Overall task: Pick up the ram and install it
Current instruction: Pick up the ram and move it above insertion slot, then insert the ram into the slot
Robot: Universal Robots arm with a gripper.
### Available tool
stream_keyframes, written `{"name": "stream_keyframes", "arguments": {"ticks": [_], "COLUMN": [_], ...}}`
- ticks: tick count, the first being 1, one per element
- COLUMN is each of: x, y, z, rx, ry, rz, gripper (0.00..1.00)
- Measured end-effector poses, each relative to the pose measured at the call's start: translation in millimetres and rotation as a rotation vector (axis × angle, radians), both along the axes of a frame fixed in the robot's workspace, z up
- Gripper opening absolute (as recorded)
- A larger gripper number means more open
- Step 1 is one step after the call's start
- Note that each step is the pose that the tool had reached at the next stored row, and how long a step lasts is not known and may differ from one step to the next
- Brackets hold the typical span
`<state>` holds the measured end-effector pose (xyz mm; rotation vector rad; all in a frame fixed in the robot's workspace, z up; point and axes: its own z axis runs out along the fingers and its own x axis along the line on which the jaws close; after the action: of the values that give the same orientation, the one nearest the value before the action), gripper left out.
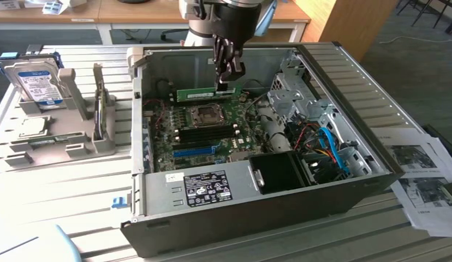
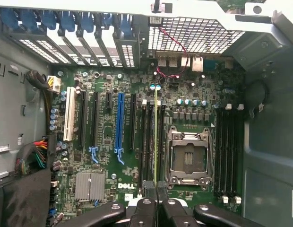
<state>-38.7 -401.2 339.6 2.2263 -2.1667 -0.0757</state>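
My gripper [image 1: 224,84] is shut on the ram [image 1: 209,94], a long thin green stick held level and on edge inside the open computer case [image 1: 372,136]. It hangs over the motherboard [image 1: 204,136], above the memory slots on the near side of the processor socket [image 1: 208,113]. In the wrist view the ram [image 2: 155,137] appears edge-on as a thin line running out from between my fingertips [image 2: 145,204]. That line lies over the black memory slots [image 2: 149,142] beside the socket [image 2: 189,158]. I cannot tell whether it touches a slot.
A blue long slot [image 2: 119,123] and more black slots [image 2: 227,151] lie on the board. A black fan shroud [image 1: 280,172] and cables [image 1: 328,147] crowd the case's near right. On the exterior view's left, a grey rack [image 1: 66,136] holds a hard drive [image 1: 38,82] and a processor chip [image 1: 33,126]. Papers [image 1: 422,174] lie on the right.
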Motion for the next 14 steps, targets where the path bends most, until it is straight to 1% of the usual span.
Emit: {"name": "stream_keyframes", "arguments": {"ticks": [11, 14], "x": [0.0, 0.0], "y": [0.0, 0.0], "z": [0.0, -2.5], "rx": [0.0002, 0.0002], "ry": [-0.0001, -0.0001], "rz": [0.000, 0.000], "gripper": [0.11, 0.11]}}
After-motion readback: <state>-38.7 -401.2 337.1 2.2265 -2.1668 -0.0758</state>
